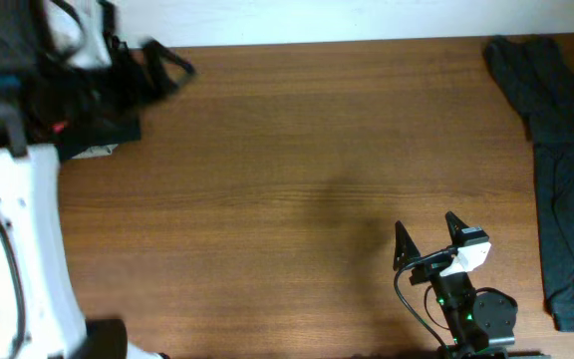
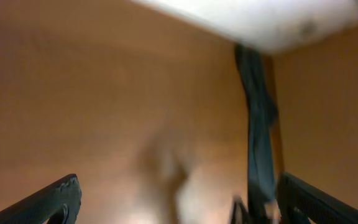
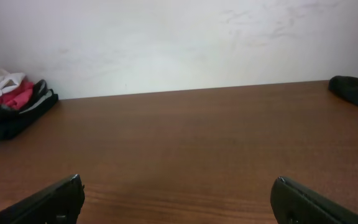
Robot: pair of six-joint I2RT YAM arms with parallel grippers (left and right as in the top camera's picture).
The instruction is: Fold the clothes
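Step 1, fetch: nothing spread on table [image 1: 297, 150] yet. White T-shirt [image 3: 0, 82] likely top of heap [image 3: 11, 121] with red shirt [image 3: 8, 98], back-left corner by wall [image 3: 179, 43]. Left claw [image 2: 178, 182] fully spread, empty, up at that corner. Right claw [image 3: 178, 182] fully spread, empty, low over wood. Dark garment [image 1: 566, 170] along right edge. Next: left claw pinches white cloth only, pulls it to centre.

L arm [image 1: 28, 199] – white shell, blk cables; R arm [image 1: 461, 299] – blk w/ white block, green LED, pointed blk jaws
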